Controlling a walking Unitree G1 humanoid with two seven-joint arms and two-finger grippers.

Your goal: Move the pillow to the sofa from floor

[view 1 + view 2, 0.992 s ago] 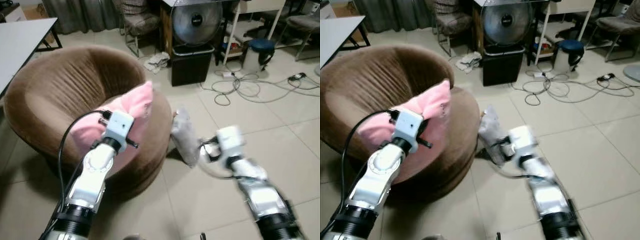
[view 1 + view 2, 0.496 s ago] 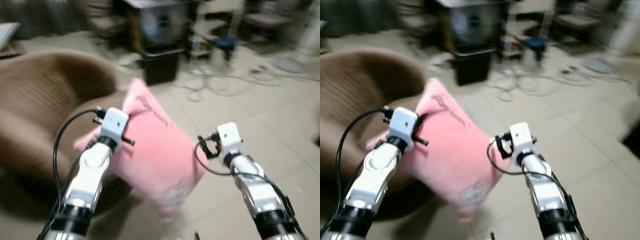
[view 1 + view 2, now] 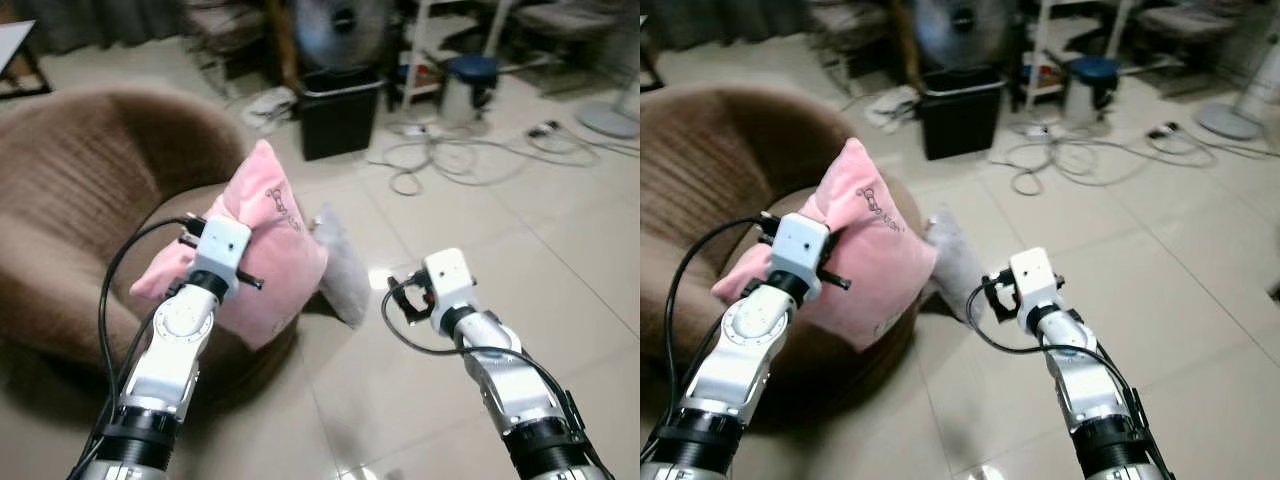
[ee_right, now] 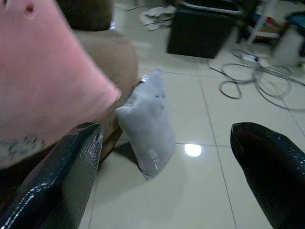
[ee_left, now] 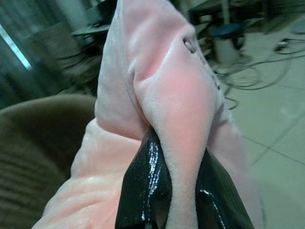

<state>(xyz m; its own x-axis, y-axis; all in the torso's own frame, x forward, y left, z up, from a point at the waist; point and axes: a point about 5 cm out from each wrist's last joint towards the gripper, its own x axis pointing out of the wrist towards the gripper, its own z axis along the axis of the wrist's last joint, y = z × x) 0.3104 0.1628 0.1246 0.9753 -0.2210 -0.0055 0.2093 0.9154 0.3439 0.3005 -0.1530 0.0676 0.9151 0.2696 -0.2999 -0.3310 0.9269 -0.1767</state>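
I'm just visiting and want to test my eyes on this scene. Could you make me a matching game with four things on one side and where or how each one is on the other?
Things:
1. soft pink pillow
2. small grey pillow
3. left gripper
4. right gripper

States:
A. standing on the tiled floor against the round brown sofa
B. open, holding nothing
C. held in the air by the sofa's front edge
D. shut on a fold of pink fabric

Pairs: 1-C, 2-A, 3-D, 4-B
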